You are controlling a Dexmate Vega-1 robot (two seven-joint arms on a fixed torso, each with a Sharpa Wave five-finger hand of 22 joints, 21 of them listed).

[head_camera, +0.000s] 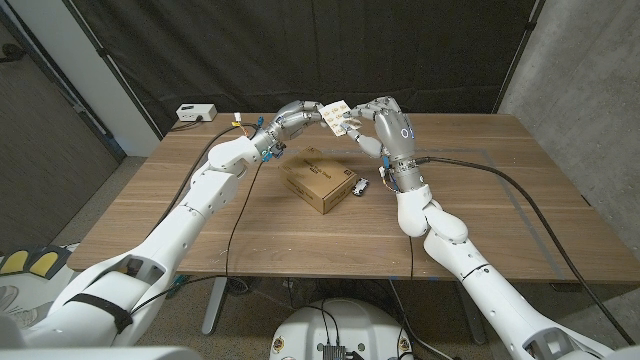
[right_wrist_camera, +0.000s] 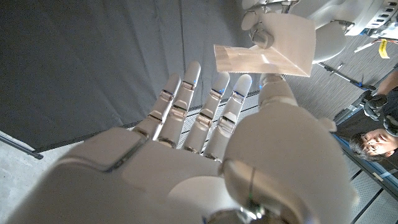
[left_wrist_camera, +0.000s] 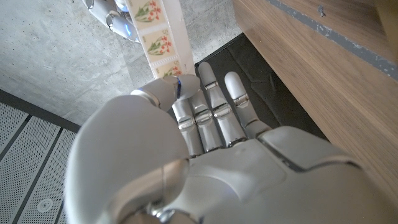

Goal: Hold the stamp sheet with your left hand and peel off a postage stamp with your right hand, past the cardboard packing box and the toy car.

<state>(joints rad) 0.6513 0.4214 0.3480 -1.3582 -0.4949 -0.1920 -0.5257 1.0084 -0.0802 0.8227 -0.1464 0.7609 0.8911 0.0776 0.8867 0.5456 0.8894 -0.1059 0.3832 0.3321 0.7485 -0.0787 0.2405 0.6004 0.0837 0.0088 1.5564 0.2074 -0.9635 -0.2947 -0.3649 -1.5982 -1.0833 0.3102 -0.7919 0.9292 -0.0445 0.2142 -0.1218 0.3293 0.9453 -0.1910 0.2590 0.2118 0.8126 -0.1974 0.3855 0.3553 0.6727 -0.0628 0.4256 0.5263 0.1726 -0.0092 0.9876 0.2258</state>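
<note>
I hold the sheet (head_camera: 334,114) in my left hand (head_camera: 296,118) above the far middle of the table (head_camera: 520,200), and my right hand (head_camera: 381,120) meets the sheet from its right side, touching it. The box (head_camera: 319,179) lies on the table nearer to me, below and between my two hands, with the car (head_camera: 360,185) just beside its right side. A small box (head_camera: 194,112) with a cable sits at the table's far left corner, well apart from the rest.

Pale sheet, brown box, dark backdrop
Stamp sheet (left_wrist_camera: 160,38) carries red-and-green floral prints; cardboard packing box (head_camera: 319,180) is brown with dark lettering.
</note>
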